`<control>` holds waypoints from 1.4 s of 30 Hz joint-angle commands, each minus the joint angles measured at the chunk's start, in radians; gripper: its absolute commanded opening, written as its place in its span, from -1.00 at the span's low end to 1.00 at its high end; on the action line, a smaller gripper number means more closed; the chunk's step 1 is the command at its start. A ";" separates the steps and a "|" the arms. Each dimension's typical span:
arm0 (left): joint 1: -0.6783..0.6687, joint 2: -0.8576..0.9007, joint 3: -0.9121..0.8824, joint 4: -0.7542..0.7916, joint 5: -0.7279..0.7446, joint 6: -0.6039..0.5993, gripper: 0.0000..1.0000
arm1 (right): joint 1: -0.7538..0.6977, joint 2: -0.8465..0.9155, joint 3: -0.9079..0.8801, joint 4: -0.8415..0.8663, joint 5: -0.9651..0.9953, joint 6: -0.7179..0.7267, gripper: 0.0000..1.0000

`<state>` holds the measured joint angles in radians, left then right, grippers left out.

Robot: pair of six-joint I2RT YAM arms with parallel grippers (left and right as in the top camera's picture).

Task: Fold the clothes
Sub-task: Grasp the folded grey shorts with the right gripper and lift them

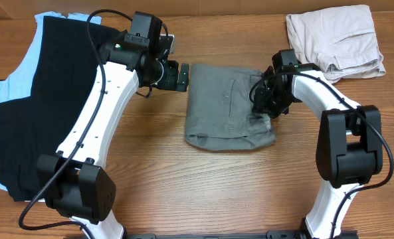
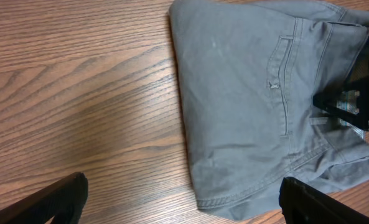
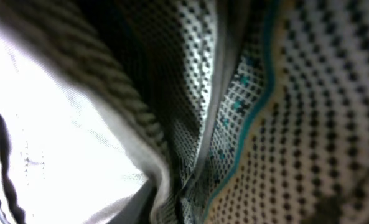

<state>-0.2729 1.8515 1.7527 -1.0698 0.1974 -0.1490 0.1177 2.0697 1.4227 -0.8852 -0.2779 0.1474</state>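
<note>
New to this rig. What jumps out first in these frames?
The folded grey shorts lie mid-frame on the table. The right hand appears to pinch their waistband side, and its wrist view is filled with speckled lining. The left hand hangs open by the opposite edge. A black T-shirt sprawls far left, and beige shorts sit top right.

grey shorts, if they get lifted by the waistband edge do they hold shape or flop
Likely floppy: the grey shorts are thin woven cloth, lying folded with soft creases, so lifted layers would probably sag and unfold. Probably light, and pushing may bunch them on the wood table rather than slide them whole.
</note>
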 commanded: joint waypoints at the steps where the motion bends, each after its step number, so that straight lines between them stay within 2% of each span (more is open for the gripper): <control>1: -0.002 -0.006 0.010 0.000 -0.006 0.022 1.00 | 0.008 0.020 -0.014 0.030 -0.093 0.041 -0.92; 8: -0.002 -0.006 0.010 0.000 -0.006 0.022 1.00 | -0.016 0.019 -0.004 0.135 -0.376 0.040 -0.92; 15: -0.002 -0.006 0.010 0.000 -0.018 0.022 1.00 | -0.089 -0.024 0.071 0.142 -0.586 0.037 -0.92; 20: -0.002 -0.006 0.010 0.002 -0.028 0.021 1.00 | -0.169 -0.099 0.114 0.168 -0.641 0.093 -0.92; 27: -0.002 -0.006 0.010 0.008 -0.029 0.022 1.00 | -0.254 -0.178 0.117 0.313 -0.645 0.237 -0.92; 33: -0.002 -0.006 0.010 0.007 -0.029 0.022 1.00 | -0.325 -0.183 0.117 0.542 -0.724 0.392 -0.92; 42: -0.002 -0.006 0.010 0.007 -0.029 0.022 1.00 | -0.415 -0.183 0.117 1.057 -0.778 0.608 -0.92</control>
<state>-0.2729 1.8515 1.7527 -1.0630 0.1783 -0.1490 -0.2741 1.9255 1.5070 0.0799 -0.9981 0.6529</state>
